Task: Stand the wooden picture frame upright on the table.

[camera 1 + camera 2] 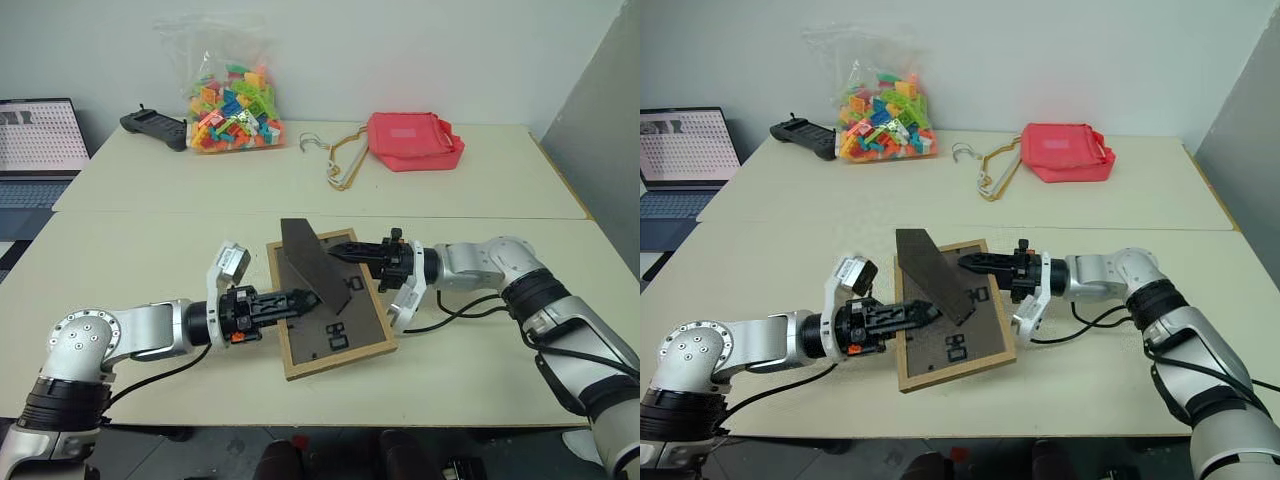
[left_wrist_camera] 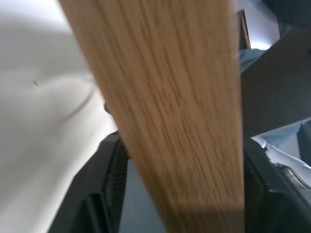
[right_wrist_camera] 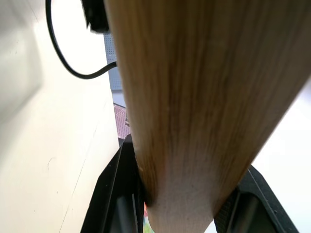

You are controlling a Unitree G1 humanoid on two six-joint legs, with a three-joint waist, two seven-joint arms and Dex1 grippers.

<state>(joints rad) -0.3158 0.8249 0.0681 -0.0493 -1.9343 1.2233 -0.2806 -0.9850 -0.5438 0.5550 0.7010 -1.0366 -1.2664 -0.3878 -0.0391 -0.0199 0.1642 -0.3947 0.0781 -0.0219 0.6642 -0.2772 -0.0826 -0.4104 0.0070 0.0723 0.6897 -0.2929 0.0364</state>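
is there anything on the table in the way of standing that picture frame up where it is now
Nothing visible. The wooden picture frame is held back-up in the air between the left gripper and right gripper, stand flap raised. The table around it is bare; the bag of bricks, hanger and red pouch sit far behind.

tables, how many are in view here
2. The near table has the wooden picture frame above it, held back side up between the two grippers. The far table, butted against it, carries a bag of coloured blocks, a hanger and a red pouch.
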